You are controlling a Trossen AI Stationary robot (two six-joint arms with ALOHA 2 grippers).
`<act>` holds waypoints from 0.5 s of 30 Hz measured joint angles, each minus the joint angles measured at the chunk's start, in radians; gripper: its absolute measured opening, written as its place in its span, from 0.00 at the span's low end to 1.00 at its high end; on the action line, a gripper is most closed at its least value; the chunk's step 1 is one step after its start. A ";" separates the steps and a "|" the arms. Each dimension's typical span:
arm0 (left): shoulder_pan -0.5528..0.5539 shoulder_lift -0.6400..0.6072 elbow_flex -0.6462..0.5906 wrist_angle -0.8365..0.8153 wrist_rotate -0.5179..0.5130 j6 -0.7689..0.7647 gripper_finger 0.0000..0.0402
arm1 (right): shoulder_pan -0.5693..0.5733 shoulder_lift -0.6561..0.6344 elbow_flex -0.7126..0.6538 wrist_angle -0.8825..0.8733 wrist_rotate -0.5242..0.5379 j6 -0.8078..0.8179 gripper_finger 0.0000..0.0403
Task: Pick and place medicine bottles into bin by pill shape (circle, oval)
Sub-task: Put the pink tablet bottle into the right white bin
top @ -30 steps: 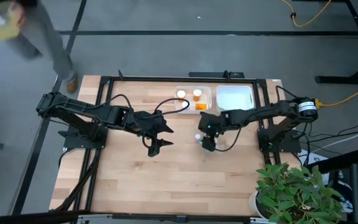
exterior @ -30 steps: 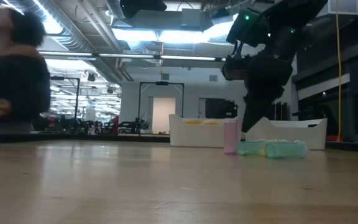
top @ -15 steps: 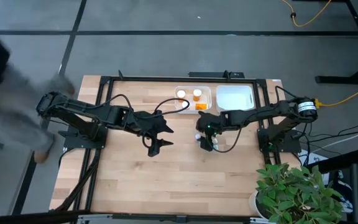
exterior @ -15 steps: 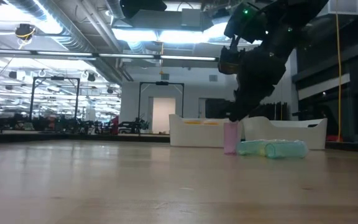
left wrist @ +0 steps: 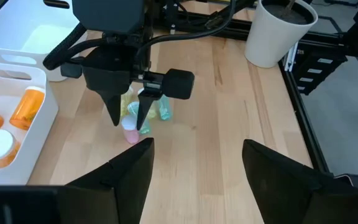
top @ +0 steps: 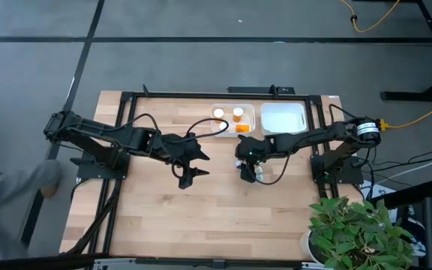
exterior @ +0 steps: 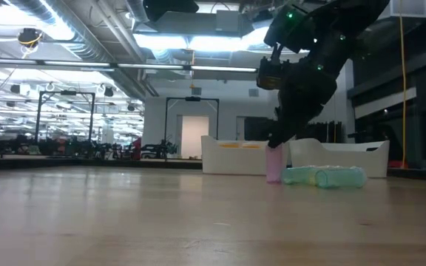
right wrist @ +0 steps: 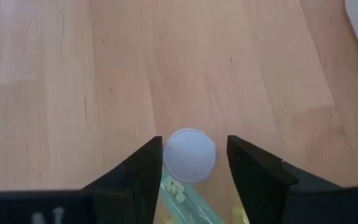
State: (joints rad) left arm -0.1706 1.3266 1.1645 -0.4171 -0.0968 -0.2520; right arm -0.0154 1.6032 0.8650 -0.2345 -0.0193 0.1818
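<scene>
A small pink bottle [exterior: 274, 164] with a pale round cap [right wrist: 190, 155] stands upright on the wooden table. Two teal bottles [exterior: 324, 176] lie on their sides next to it. My right gripper [right wrist: 194, 146] is open and points down over the pink bottle, one finger on each side of the cap with a small gap to each. The left wrist view shows it the same way [left wrist: 129, 121]. My left gripper [top: 186, 177] is open and empty over the table's middle left. Orange bottles [left wrist: 25, 107] with white caps lie in the left white tray [top: 233, 117].
A second white tray [top: 283, 118] stands at the far edge, right of the one with the orange bottles. A white plant pot [left wrist: 279, 31] stands at the table's near right corner. Bare wood lies between my two grippers and toward the near edge.
My right gripper has gone a little toward the table's left edge, from above the lying teal bottles to around the pink bottle's cap. A person has walked past beyond the table's left side.
</scene>
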 joint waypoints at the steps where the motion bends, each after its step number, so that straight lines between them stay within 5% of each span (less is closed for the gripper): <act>1: 0.000 0.000 0.000 0.000 0.000 0.000 0.59 | 0.000 0.000 0.000 -0.001 0.000 0.002 0.43; 10: 0.000 0.000 0.000 -0.002 0.000 0.000 0.59 | -0.015 -0.032 0.079 -0.134 0.003 0.121 0.28; 15: 0.000 0.000 0.000 -0.007 -0.015 0.000 0.59 | -0.042 -0.106 0.235 -0.402 0.166 0.105 0.29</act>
State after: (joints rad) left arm -0.1707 1.3266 1.1645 -0.4237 -0.1115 -0.2516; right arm -0.0574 1.4969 1.0997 -0.6363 0.1463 0.2867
